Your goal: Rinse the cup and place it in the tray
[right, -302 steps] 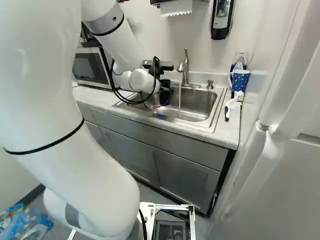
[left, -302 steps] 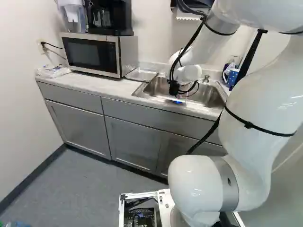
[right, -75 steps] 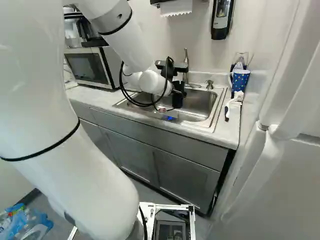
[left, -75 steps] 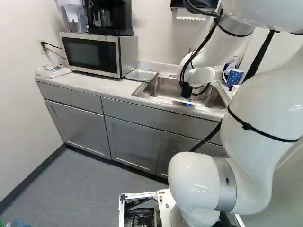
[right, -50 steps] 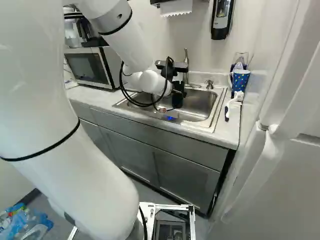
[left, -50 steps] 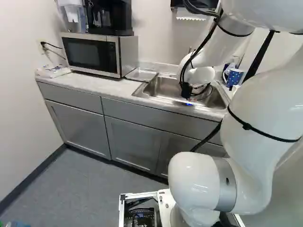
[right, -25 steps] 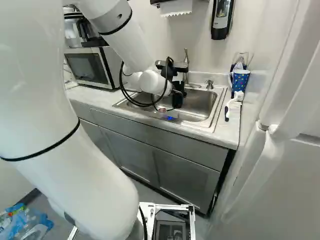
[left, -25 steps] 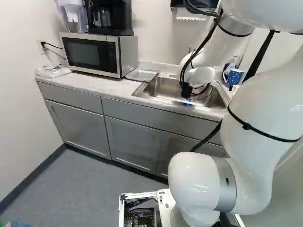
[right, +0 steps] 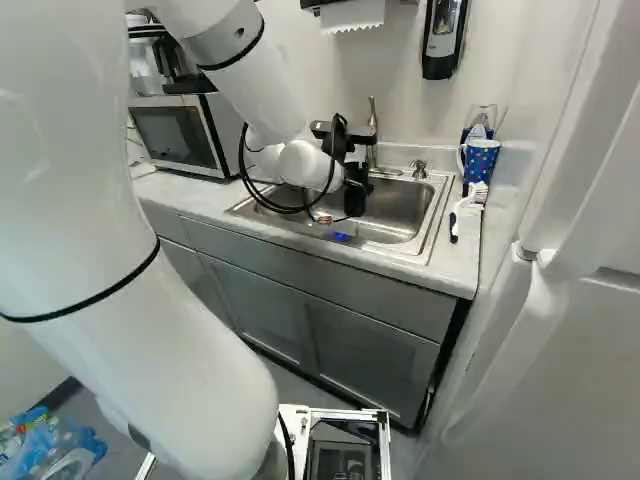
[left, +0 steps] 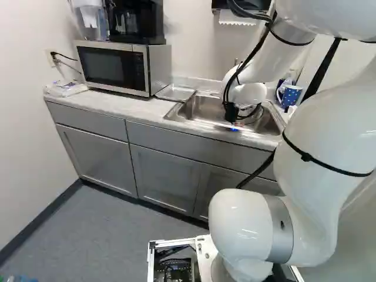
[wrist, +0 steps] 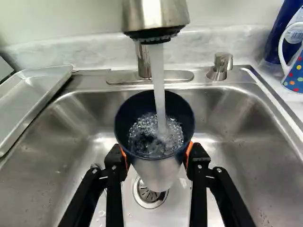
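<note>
Water-filled cup beneath a running faucet: in the wrist view, you see the cup [wrist: 158, 174] mouth upward, its rim and inside dark blue and its lower outside silver. Your black gripper [right: 355, 192] reaches over the sink [wrist: 236, 118]; its fingers [wrist: 198, 158] are clamped on the cup, one orange pad against the left side and one against the right. The stream [wrist: 158, 80] falls from the faucet [wrist: 154, 14] into the cup, where you can observe the water bubbling. Beyond the cup's base, the drain [wrist: 147, 194] is visible in the sink floor. To the left of the sink, the metal tray [wrist: 28, 97] lies at the edge of the basin, apart from the cup. At the far side, note the small metal fitting [wrist: 220, 66] to the right of the faucet. On the surface [right: 205, 198], right of the sink, you find a dotted blue mug [right: 481, 162] and, nearer to you, a white brush [right: 465, 210]. The microwave [left: 111, 69] stands farther left, beyond the tray.
</note>
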`<state>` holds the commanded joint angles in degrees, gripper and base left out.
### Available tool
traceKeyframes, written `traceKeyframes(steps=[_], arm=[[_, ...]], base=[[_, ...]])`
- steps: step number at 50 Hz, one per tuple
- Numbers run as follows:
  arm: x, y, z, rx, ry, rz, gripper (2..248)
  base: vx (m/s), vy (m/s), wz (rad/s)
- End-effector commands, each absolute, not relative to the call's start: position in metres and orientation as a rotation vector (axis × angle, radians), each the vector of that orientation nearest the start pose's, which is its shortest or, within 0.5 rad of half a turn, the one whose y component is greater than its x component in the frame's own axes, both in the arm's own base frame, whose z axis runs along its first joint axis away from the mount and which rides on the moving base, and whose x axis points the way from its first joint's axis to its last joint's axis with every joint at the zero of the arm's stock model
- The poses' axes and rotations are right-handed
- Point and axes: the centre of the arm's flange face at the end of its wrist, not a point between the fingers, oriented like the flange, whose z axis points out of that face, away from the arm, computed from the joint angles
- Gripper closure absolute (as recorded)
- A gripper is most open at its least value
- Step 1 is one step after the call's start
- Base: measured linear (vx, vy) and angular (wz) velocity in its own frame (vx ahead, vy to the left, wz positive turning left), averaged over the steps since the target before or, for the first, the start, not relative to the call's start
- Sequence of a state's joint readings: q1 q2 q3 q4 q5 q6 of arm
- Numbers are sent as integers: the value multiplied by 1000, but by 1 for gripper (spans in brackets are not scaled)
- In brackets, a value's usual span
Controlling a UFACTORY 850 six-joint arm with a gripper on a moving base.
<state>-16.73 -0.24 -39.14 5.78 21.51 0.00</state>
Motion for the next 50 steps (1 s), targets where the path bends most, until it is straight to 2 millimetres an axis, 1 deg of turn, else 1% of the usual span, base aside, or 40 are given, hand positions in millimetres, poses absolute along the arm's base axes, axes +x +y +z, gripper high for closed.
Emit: traceKeyframes(steps=[50], arm=[[443,-136,472,-2777,571,-1634,124]], base=[[0,0,0]])
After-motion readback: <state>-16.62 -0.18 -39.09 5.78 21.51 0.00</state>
